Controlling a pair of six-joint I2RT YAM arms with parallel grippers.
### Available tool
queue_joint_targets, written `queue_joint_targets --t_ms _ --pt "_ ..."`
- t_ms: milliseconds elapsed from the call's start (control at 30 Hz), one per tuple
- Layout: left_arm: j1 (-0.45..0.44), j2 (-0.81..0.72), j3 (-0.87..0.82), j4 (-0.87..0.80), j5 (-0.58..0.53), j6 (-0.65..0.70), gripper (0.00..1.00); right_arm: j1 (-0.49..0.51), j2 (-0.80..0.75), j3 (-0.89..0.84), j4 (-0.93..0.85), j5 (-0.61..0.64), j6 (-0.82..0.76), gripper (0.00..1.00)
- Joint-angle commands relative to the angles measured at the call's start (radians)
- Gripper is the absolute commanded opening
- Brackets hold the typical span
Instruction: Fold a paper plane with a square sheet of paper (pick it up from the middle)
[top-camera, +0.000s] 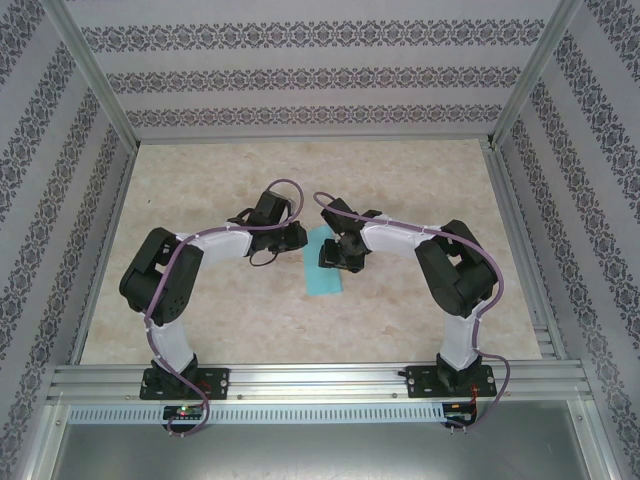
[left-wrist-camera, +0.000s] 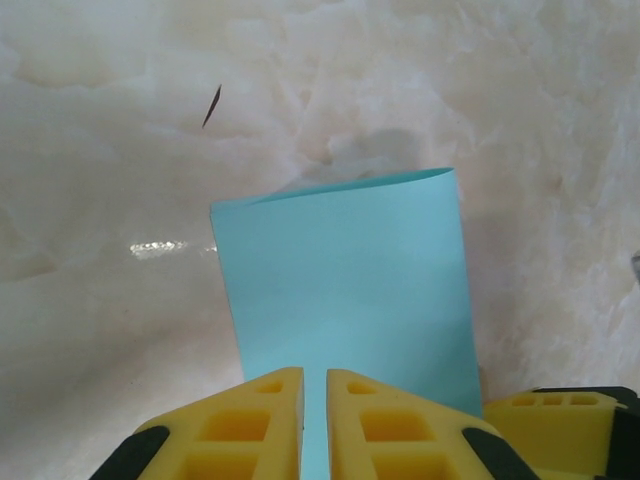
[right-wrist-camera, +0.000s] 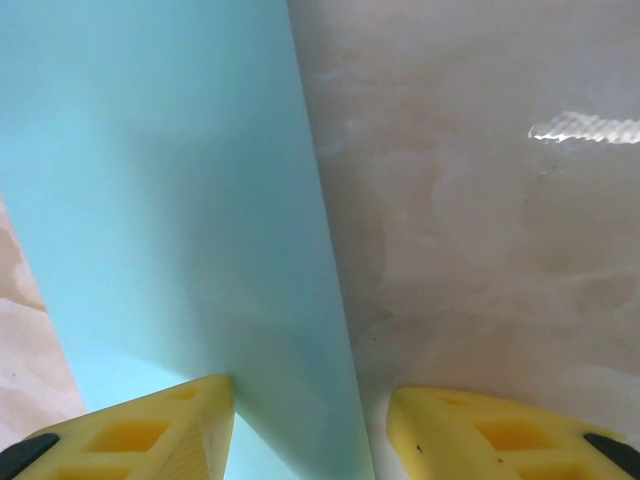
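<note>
A beige marbled table (top-camera: 250, 320) takes the middle of the frame. Patterned walls (top-camera: 300, 75) stand around it, and a metal rail (top-camera: 320, 378) crosses the bottom. In the left wrist view, a small dark mark (left-wrist-camera: 211, 105) lies upper left.

The left arm (top-camera: 168, 272) and the right arm (top-camera: 455, 268) both bend inward from their bases, elbows out, wrists close together. The left gripper (left-wrist-camera: 314, 378) has its jaws almost touching. The right gripper (right-wrist-camera: 310, 395) holds its fingers clearly apart.
</note>
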Motion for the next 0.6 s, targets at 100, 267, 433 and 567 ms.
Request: queue_joint_targets --t_ms 100,267,433,567 --pt "-0.008 0.022 0.026 0.01 0.031 0.006 0.15 0.004 0.168 -0.079 -0.024 0.08 -0.022 0.5" --pt "-0.01 0.023 0.027 0.01 0.032 0.004 0.15 0.005 0.173 -0.074 -0.026 0.08 -0.021 0.51" --pt "-0.015 0.032 0.029 0.011 0.04 0.003 0.15 0.005 0.176 -0.071 -0.029 0.08 -0.016 0.51" --pt "-0.02 0.041 0.028 0.015 0.047 -0.003 0.15 0.006 0.179 -0.068 -0.033 0.084 -0.011 0.51"
